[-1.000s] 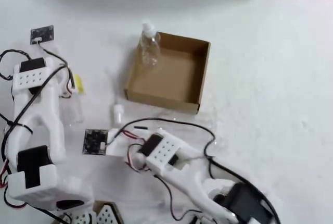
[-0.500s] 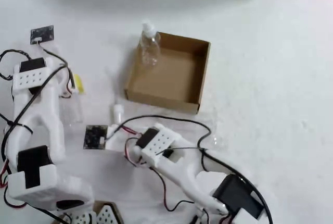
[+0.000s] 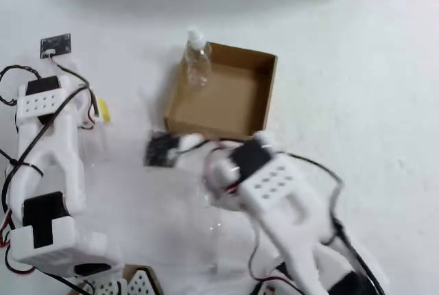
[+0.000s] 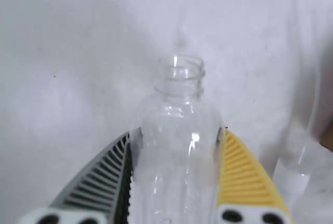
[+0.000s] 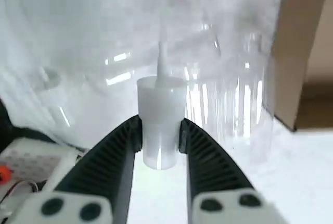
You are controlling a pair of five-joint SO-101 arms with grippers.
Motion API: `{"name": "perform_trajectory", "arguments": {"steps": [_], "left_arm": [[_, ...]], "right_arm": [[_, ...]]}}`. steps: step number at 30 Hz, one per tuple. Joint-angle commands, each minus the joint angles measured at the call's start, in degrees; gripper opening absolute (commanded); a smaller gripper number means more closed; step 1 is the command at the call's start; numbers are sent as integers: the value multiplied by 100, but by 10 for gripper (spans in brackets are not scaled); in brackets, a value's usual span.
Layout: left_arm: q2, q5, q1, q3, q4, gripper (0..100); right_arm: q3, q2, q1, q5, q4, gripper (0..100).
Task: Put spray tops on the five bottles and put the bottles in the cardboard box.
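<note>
My left gripper (image 4: 177, 146) is shut on a clear bottle (image 4: 179, 114) with an open, capless neck, gripped between a grey finger and a yellow one. In the high view this gripper (image 3: 96, 113) sits at the table's left side. My right gripper (image 5: 160, 130) is shut on a white spray top (image 5: 160, 125), its thin tube pointing away from the camera. In the high view the right gripper (image 3: 175, 147) hangs just in front of the cardboard box (image 3: 264, 96). One bottle with a spray top (image 3: 197, 58) stands in the box's far left corner.
Clear capless bottles (image 5: 234, 99) stand beyond the held spray top, beside the box wall (image 5: 307, 52). Another spray top (image 4: 302, 172) shows beside the left gripper's yellow finger. Cables trail from both arms. The right half of the white table (image 3: 357, 82) is open.
The right arm has swung from the table's front up toward the box's front wall, with a spray top in its gripper. The left arm has kept still.
</note>
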State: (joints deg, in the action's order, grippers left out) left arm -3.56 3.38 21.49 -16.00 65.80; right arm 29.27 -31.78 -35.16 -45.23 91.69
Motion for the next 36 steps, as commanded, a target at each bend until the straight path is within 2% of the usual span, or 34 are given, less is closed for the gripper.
{"name": "perform_trajectory", "arguments": {"steps": [1, 7, 12, 15, 18, 24, 28, 34, 36], "left_arm": [[400, 9, -4, 97, 123, 20], [884, 18, -4, 35, 378, 20], [1569, 9, -22, -9, 809, 20], [1859, 9, -312, -325, 844, 20], [2176, 9, -664, -756, 818, 20], [3134, 9, -1077, -1424, 809, 20], [3837, 9, -1481, -1925, 800, 20], [4699, 9, -2114, -2760, 246, 20], [4954, 9, -2273, -2927, 158, 20]], "right_arm": [[-237, -532, 1578, -642, 488, 17], [686, -752, 4171, -2426, 462, 17], [1415, -725, 6422, -4105, -488, 17], [1600, -725, 7380, -4765, -980, 17], [1829, -716, 8075, -5116, -1543, 18], [2400, -673, 8866, -5125, -3187, 18], [2409, -171, 9112, -4440, -4031, 18], [1600, 1385, 9253, -3587, -4084, 31], [1143, 1930, 9349, -3420, -3802, 112]]}}
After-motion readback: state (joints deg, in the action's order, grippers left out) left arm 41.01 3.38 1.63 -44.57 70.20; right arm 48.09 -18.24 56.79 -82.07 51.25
